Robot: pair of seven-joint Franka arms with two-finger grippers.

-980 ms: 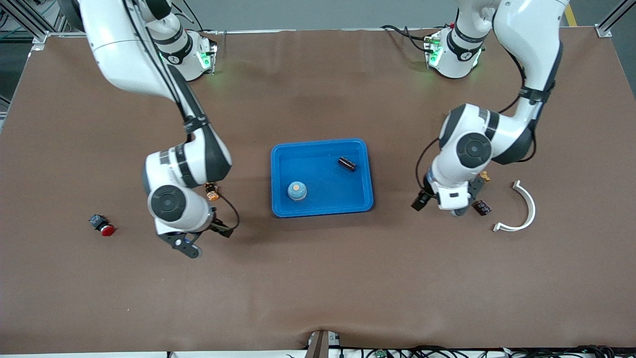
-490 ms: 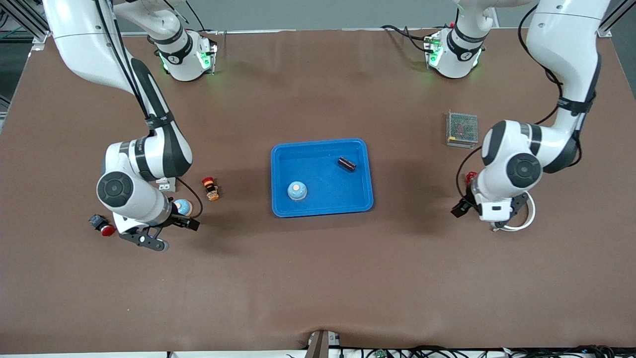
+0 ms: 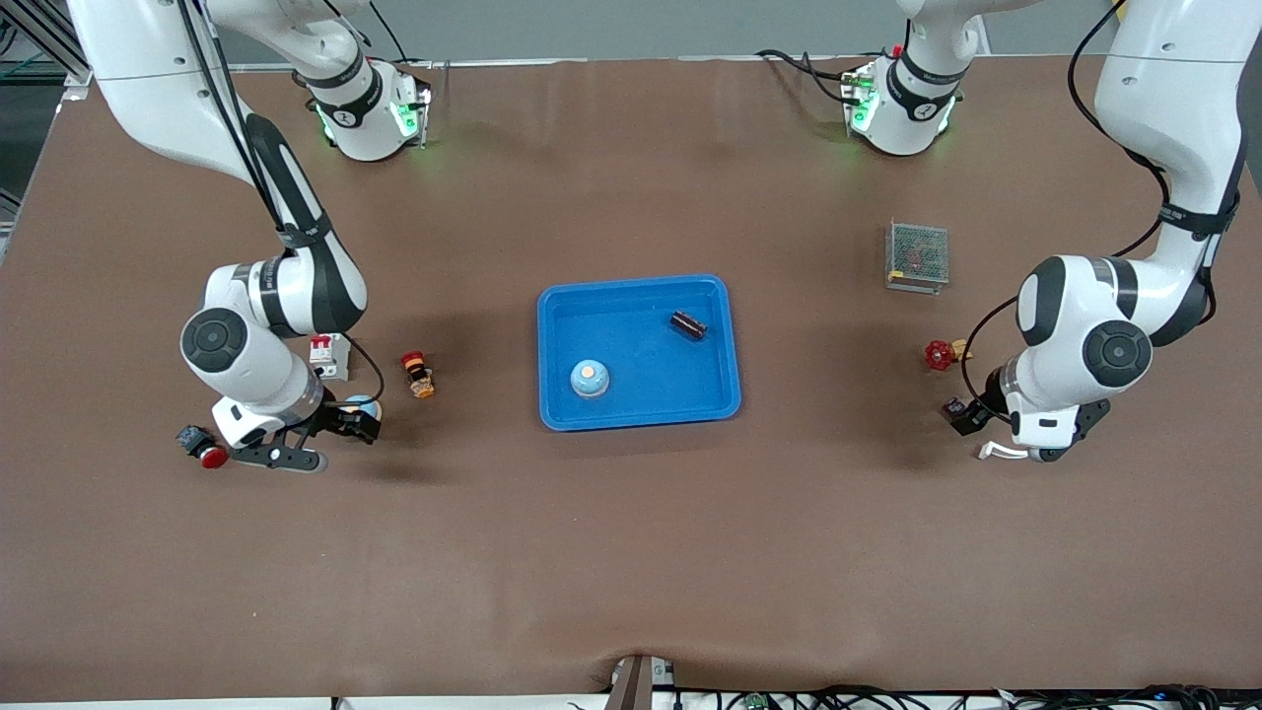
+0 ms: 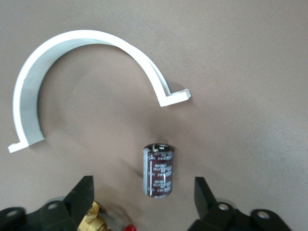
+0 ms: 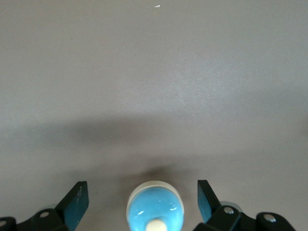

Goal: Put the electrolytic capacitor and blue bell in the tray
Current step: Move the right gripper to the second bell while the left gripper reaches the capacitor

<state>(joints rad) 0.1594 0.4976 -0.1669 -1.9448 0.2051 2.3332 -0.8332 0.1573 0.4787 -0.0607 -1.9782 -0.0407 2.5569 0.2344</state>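
Tray already holds a capacitor and a bell; both arms reach for a second of each

Tray [image 3: 555, 296] sits mid-table with a dark electrolytic capacitor [image 3: 688, 324] and a blue bell [image 3: 590, 378] both lying inside it, but the task is not done yet.

Well away from the tray toward the right arm's end, the right gripper [image 3: 296, 456] hangs with fingers spread over a second blue bell [image 5: 155, 210], which shows between the fingers in the right wrist view.

Toward the left arm's end, the left gripper [image 4: 144, 197] is also open, empty, above a second capacitor [image 4: 158, 170] beside a white curved clamp [image 4: 30, 91].

Any next move calls for a straight descent before closing.

Print on the capacitor's sleeve is too small to read.
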